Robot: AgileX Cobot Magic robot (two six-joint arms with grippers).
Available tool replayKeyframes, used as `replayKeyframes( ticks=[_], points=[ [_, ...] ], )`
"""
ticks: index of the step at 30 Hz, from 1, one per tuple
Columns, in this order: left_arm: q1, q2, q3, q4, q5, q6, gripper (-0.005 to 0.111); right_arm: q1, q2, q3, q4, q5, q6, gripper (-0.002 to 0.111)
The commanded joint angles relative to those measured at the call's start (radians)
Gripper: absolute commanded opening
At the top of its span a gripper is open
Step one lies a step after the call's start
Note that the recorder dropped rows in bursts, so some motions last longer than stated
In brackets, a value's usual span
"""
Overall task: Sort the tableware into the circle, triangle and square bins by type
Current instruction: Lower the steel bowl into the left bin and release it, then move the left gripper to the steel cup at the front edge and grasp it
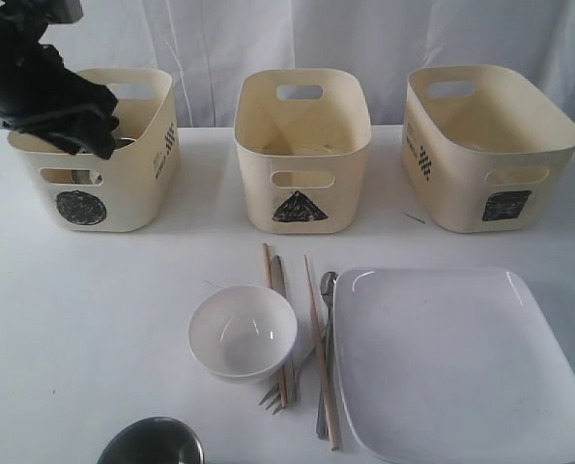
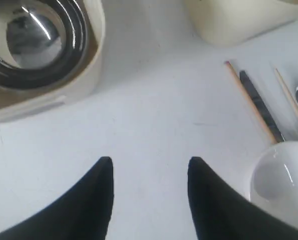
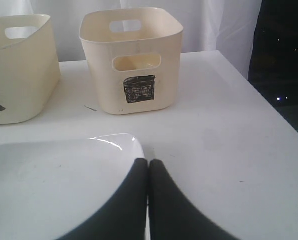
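On the white bench (image 1: 94, 319) the large white square plate (image 1: 461, 367) lies at the front right, not yet binned. Behind it stand the three cream tubs in a row: the circle bin (image 1: 123, 184) on the left, the triangle bin (image 1: 301, 155) in the middle, the square bin (image 1: 480, 155) on the right. Only the circle bin shows a load, nested shiny steel vessels (image 2: 23, 40), so I judge the sorting barely begun. Left to do: the small white bowl (image 1: 243, 331), a steel bowl (image 1: 152, 445) at the front edge, then the chopsticks (image 1: 321, 358), knife (image 1: 278, 275), spoon (image 1: 328, 285) and fork (image 1: 271, 396) lying between white bowl and plate. The left gripper (image 2: 150, 162) hangs beside the circle bin with jaws apart and nothing between them. The right gripper (image 3: 147, 162) is pressed closed and empty at the plate's corner.
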Motion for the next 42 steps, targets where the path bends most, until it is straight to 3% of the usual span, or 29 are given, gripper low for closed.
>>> replayKeyframes(
  ticks=[1,9,16,33,42],
  points=[
    [-0.034,-0.097,0.125,-0.005,-0.003,-0.009,0.050,0.006,-0.006,0.006,-0.001,-0.014,-0.010,0.000],
    [-0.117,-0.282,0.410,-0.023,-0.017,-0.015,0.050,0.006,-0.006,0.006,-0.001,-0.014,-0.010,0.000],
    [-0.171,-0.405,0.558,-0.053,-0.033,-0.015,0.050,0.006,-0.006,0.006,-0.001,-0.014,-0.010,0.000],
    [-0.353,-0.465,0.663,-0.131,-0.071,-0.040,0.051,0.006,-0.006,0.006,0.001,-0.014,-0.010,0.000],
    [-0.376,-0.465,0.725,-0.072,-0.063,-0.049,0.051,0.006,-0.006,0.006,0.001,-0.014,-0.010,0.000]
  ],
)
